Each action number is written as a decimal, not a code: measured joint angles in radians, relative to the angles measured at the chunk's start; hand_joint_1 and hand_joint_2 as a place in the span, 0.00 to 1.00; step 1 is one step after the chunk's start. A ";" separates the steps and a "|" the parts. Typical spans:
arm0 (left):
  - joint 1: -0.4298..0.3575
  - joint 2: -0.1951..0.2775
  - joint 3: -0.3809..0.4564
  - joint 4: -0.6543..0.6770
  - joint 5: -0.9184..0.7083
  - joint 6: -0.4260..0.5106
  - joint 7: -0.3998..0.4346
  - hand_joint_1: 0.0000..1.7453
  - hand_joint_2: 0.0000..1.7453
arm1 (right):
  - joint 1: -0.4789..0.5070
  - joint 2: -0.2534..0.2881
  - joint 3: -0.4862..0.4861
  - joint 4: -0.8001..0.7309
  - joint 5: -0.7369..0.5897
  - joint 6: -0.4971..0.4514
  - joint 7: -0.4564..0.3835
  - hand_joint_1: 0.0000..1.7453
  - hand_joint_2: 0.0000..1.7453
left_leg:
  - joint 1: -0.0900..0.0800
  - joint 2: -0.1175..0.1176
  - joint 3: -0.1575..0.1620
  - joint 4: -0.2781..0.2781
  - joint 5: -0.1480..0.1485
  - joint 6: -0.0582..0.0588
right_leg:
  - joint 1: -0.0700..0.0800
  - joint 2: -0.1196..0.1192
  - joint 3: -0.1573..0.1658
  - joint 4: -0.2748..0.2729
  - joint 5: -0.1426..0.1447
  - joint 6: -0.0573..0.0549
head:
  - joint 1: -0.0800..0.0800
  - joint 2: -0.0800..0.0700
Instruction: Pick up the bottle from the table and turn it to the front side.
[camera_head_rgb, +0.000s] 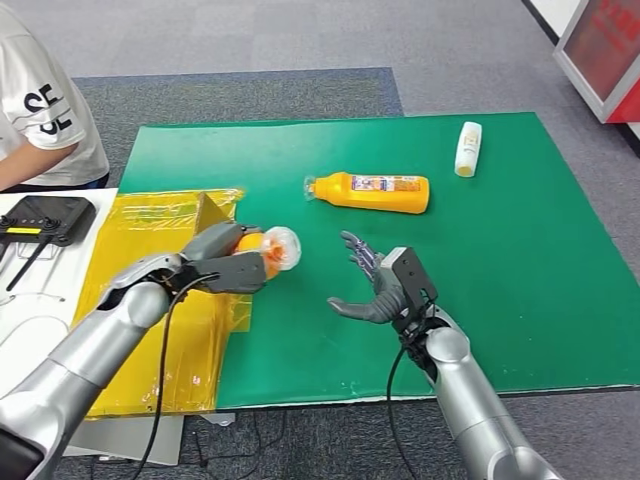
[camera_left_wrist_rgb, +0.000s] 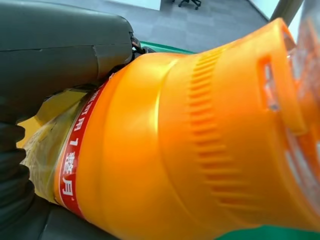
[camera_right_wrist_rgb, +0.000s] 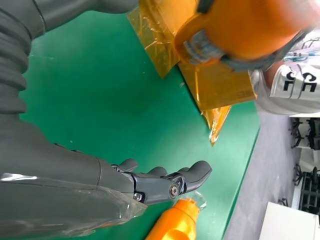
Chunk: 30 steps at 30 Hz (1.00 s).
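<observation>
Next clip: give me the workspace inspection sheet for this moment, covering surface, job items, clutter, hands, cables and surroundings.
Surface: green mat with yellow plastic film at its left end.
Job's things: orange plastic bottle with clear cap held above the mat; second orange bottle lying on its side.
Clutter: small white bottle; black device.
Hands: left hand grips the held bottle; right hand empty, fingers spread.
Cables: black wire along left arm.
Surroundings: grey carpet; person in white shirt.
</observation>
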 joint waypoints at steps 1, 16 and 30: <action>-0.019 -0.010 -0.024 0.022 -0.021 -0.008 0.014 1.00 1.00 | -0.003 0.001 0.000 -0.003 0.002 0.001 0.007 0.00 1.00 | 0.000 0.000 0.000 0.000 0.000 0.000 | 0.000 0.000 0.000 0.000 0.001 0.000 | 0.000 0.000; -0.273 -0.103 -0.290 0.314 -0.055 -0.310 -0.083 1.00 1.00 | -0.031 0.025 0.000 0.007 0.008 0.014 0.010 0.00 1.00 | 0.000 0.001 -0.001 0.000 0.004 -0.002 | 0.000 0.001 -0.001 0.001 0.005 -0.002 | 0.000 0.000; -0.487 0.029 -0.476 0.383 0.617 -0.638 -0.283 1.00 1.00 | -0.108 0.057 0.057 0.106 -0.030 0.046 -0.044 0.00 1.00 | 0.001 0.000 -0.004 0.000 0.005 -0.001 | 0.001 0.000 -0.004 0.002 0.004 -0.002 | 0.000 0.000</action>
